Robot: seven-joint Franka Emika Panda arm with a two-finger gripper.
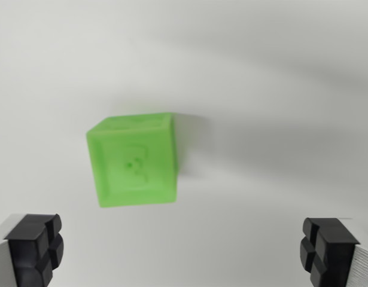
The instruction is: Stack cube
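Translucent green plastic cube (133, 162)

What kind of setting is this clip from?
Probably a lab or test bench: a plain white surface, one green cube lying on it, and an open gripper above. Nothing else shows.

I can see my two fingers (34, 251) at the bottom corners. Each one has a black rubber tip with bumpy, blocky lumps and grooves cut in it. Behind each black tip is a pale grey metal part with fine lines.
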